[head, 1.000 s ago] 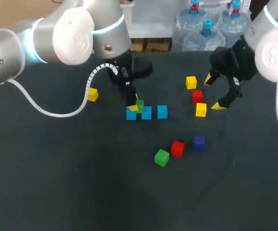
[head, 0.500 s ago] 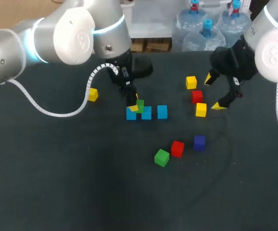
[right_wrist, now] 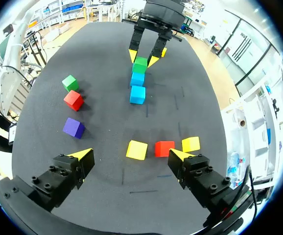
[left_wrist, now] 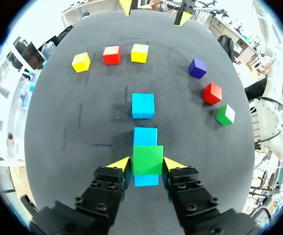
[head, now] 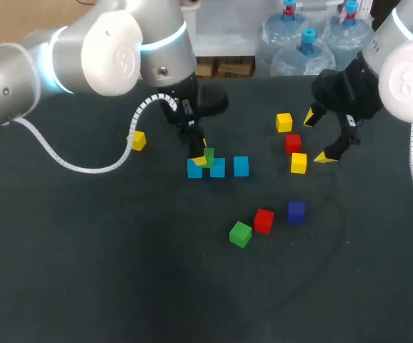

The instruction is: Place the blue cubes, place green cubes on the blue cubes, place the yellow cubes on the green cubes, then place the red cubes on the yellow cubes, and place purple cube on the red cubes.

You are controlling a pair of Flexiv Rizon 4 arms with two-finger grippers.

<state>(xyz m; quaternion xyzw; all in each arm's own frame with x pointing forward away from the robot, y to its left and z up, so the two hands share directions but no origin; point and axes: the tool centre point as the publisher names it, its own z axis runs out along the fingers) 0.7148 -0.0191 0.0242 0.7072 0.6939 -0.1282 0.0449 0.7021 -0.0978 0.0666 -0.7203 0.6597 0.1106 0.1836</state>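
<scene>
- Blue cubes: three, namely the left blue cube (head: 193, 171), the middle blue cube (head: 218, 168) and the right blue cube (head: 241, 166).
- Green cubes: two, namely the raised green cube (head: 208, 153) above the blue ones and the near green cube (head: 240, 234).
- Yellow cubes: three, namely the lone yellow cube (head: 138, 141), the far yellow cube (head: 284, 122) and the near yellow cube (head: 299, 163).
- Red cubes: two, namely the far red cube (head: 293, 143) and the near red cube (head: 264, 221).
- Purple cubes: one, the purple cube (head: 296, 211).
- Pincers: two, namely the left pincer (left_wrist: 147, 164) and the right pincer (head: 318, 138).
</scene>
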